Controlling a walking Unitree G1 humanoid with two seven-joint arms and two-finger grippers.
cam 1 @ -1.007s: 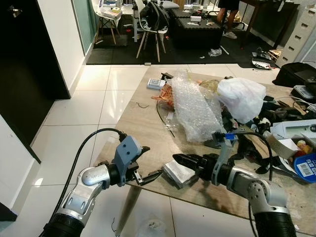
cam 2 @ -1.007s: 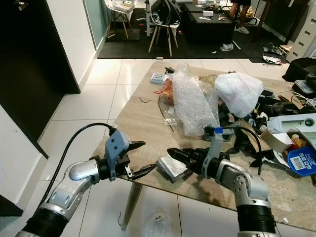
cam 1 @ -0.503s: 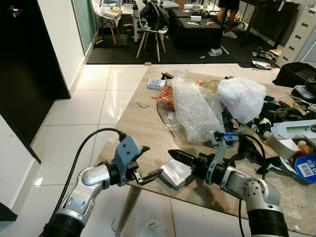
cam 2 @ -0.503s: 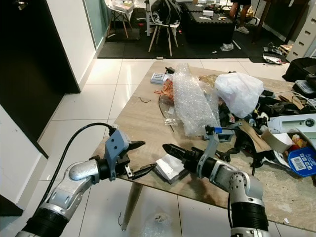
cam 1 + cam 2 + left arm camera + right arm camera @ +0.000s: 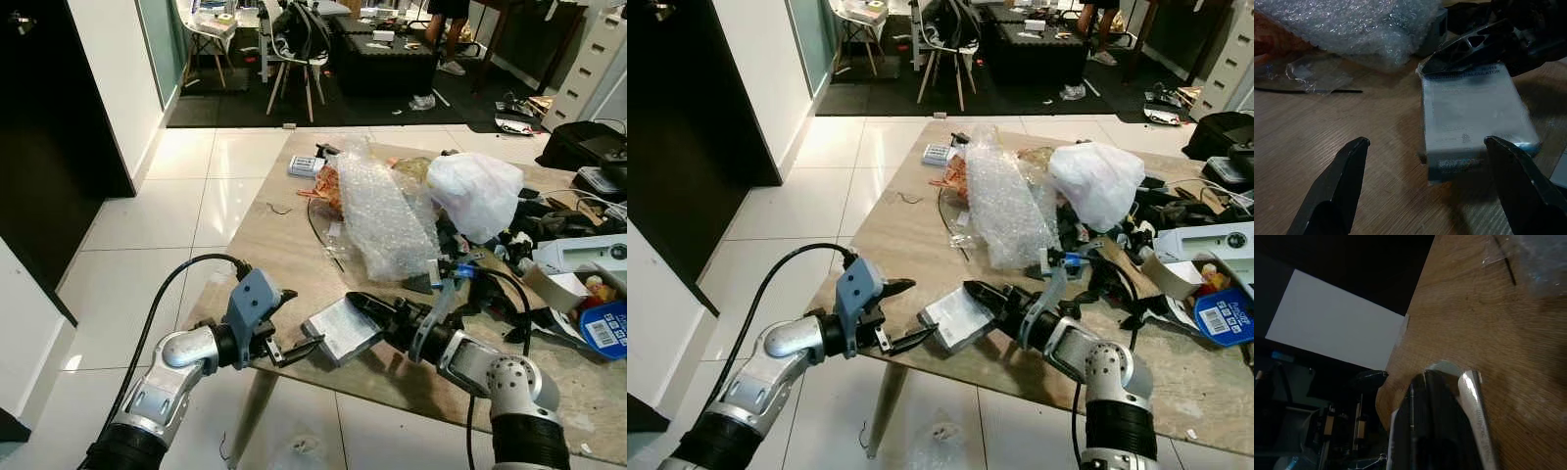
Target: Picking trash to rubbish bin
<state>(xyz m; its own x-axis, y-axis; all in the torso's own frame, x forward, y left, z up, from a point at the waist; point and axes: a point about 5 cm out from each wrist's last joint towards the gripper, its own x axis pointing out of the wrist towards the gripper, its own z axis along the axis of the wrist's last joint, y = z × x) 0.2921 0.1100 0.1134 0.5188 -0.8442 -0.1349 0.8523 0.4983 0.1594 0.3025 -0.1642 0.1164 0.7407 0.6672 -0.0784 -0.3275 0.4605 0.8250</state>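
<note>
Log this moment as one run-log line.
phase: handover at table edge | right gripper: shut on packet | left gripper: open, beside packet | table: cluttered, bubble wrap

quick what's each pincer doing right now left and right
Left pincer: open, empty, at the table edge, facing the packet.
Right pincer: shut on the flat grey packet.

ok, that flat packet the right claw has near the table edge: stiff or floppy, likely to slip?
Probably fairly stiff: the flat packet keeps its rectangular shape while the right claw holds one end. Likely light, since it looks thin. The glossy wrapping could be slippery, so it may twist or slide out. The left claw hangs open beside it.
</note>
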